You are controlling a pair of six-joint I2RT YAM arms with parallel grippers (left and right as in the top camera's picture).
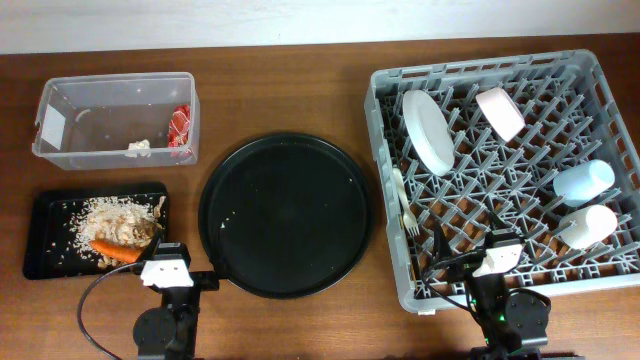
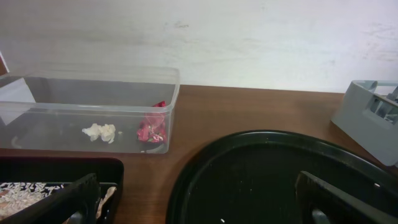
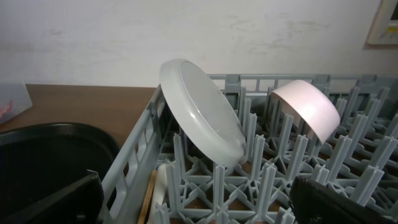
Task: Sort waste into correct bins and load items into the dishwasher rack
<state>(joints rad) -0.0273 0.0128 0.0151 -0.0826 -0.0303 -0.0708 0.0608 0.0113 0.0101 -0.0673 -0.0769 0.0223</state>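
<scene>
White plastic fork (image 1: 404,203) is lying inside the large grey plastic dishwasher rack (image 1: 380,140) by its left wall, long axis running near-to-far; the right hand (image 3: 196,186), fingers spread, is sitting nearer it than the left hand (image 2: 198,183), likewise spread.

A plate (image 3: 202,112) and bowl (image 3: 308,109) stood in the rack (image 3: 132,158).
Among its pegs the plate leaned tilted; the bowl sat on edge nearby.

shallow black tray (image 2: 62,163): cropped below, left of left claw (image 2: 198,183) | dishwasher rack (image 2: 364,118): cropped, far right | fork (image 3: 163,180): mostly hidden by pegs (image 3: 180,155), ahead of right claw (image 3: 196,183)
</scene>
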